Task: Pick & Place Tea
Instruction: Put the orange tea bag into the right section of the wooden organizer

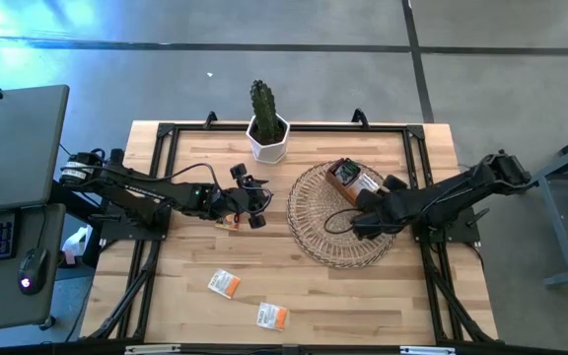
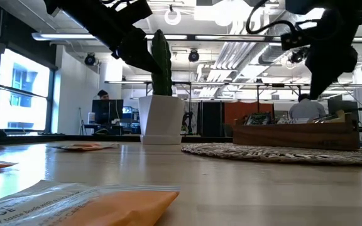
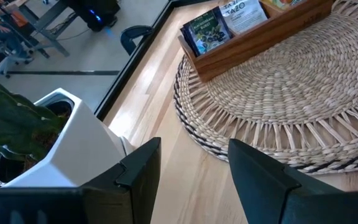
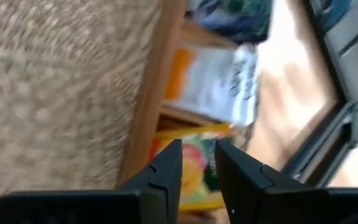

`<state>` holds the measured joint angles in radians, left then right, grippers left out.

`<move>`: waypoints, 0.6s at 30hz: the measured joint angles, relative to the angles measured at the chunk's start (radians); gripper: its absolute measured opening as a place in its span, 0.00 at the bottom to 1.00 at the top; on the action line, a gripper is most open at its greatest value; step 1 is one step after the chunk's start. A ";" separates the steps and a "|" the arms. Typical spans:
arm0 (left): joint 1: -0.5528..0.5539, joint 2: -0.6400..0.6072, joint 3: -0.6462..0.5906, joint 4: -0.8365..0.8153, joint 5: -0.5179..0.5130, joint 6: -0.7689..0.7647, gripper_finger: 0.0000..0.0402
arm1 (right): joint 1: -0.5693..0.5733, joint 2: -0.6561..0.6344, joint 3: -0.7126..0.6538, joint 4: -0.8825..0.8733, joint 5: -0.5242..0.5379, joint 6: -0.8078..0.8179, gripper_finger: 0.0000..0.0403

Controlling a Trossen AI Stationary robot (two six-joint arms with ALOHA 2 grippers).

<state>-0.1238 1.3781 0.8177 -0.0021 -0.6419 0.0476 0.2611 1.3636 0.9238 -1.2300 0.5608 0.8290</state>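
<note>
The right gripper [image 4: 197,171] is hanging part-open and empty over the box [image 1: 351,180]. The left gripper [image 3: 191,174] is waiting open. The sachets [image 1: 225,284] look light, thin and slippery, best pinched by an edge.

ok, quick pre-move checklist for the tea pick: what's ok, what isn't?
1. Left pincer open and empty: ok; jaws apart, nothing between them.
2. Left pincer over a loose sachet near the cactus pot: ok in the high view; exact alignment cannot tell.
3. Other loose sachets on the table reachable: ok; two white-and-orange ones lie flat near the front edge.
4. Right pincer clear of the wooden box: not ok; it hangs right over the box on the wicker tray.
5. Right pincer empty: ok; a narrow gap between its fingers with nothing in it.
</note>
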 joint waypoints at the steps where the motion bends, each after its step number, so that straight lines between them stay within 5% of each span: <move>1: 0.000 0.000 0.000 0.000 0.000 0.000 0.46 | -0.002 0.000 -0.005 0.008 -0.029 0.000 0.21; 7: 0.000 0.000 0.000 0.000 0.000 0.000 0.46 | -0.043 0.000 -0.107 0.082 -0.191 -0.001 0.02; 13: 0.000 0.000 0.000 0.000 0.001 0.000 0.46 | -0.107 0.000 -0.216 0.270 -0.227 -0.094 0.01; 18: 0.000 0.000 0.000 0.000 0.002 0.000 0.46 | -0.176 0.000 -0.257 0.253 -0.262 -0.127 0.01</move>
<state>-0.1238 1.3781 0.8177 -0.0021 -0.6403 0.0476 0.0856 1.3632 0.6665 -0.9770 0.2992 0.7016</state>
